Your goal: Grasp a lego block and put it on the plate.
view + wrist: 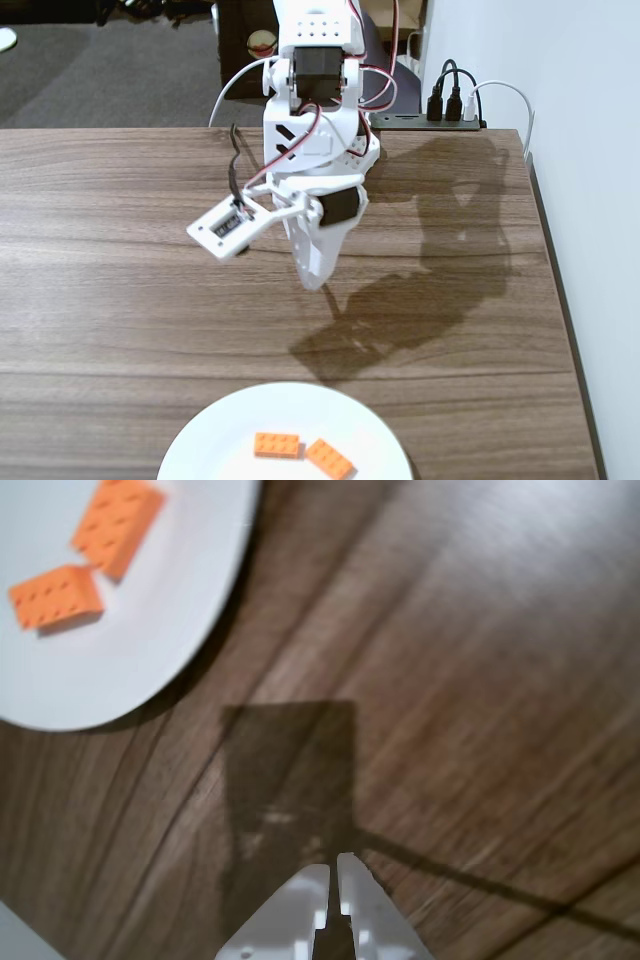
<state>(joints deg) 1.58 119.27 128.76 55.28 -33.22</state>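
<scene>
Wood table [100,250]; two lego blocks [277,445] [329,458] on plate [200,450]; pincer [334,865] closed, empty

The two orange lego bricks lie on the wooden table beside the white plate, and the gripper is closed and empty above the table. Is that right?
Not quite: both orange bricks lie on the white plate, as the fixed view shows. The gripper is indeed closed and empty above the table.

Dark wood-grain table [120,260], planks running left to right. White plate [210,445] sitting right on it at the near edge, roughly centre. Black power strip [425,122] at the far edge, right side.
</scene>
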